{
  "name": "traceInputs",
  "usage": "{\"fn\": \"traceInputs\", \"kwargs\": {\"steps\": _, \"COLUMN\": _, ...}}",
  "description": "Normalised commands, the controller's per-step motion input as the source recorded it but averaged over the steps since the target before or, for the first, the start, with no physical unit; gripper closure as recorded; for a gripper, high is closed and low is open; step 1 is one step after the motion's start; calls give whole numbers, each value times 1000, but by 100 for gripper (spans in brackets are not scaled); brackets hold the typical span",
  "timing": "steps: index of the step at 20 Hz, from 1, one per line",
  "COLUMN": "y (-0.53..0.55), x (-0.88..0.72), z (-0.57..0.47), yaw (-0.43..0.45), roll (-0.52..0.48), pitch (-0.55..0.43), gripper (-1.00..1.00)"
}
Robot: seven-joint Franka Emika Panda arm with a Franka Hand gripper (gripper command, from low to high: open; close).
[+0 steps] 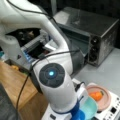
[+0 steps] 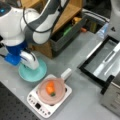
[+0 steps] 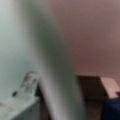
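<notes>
Gripper (image 2: 30, 61) down on the teal plate (image 2: 37, 73), at a front view's left — jaws hidden, state not readable. Just right of the plate: pink pan (image 2: 51, 90) holding a carrot (image 2: 50, 87), set on the white induction hob (image 2: 47, 98). Toaster oven (image 1: 87, 35) far across the counter (image 2: 82, 100).

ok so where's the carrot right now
The carrot lies in the pink pan on the white cooktop, low in both front views, just right of the teal plate.
</notes>
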Motion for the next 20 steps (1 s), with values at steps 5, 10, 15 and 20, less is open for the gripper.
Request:
{"fn": "traceInputs", "kwargs": {"steps": 5, "y": 410, "x": -116, "z": 218, "yaw": -34, "roll": -247, "pitch": 66, "gripper": 100}}
{"fn": "traceInputs", "kwargs": {"steps": 10, "y": 478, "x": -256, "z": 139, "yaw": -35, "roll": -211, "pitch": 18, "gripper": 100}}
{"fn": "traceInputs", "kwargs": {"steps": 15, "y": 476, "x": -436, "z": 80, "yaw": -10, "roll": -212, "pitch": -21, "gripper": 100}}
{"fn": "traceInputs", "kwargs": {"steps": 20, "y": 369, "x": -524, "z": -20, "yaw": -71, "roll": -224, "pitch": -73, "gripper": 100}}
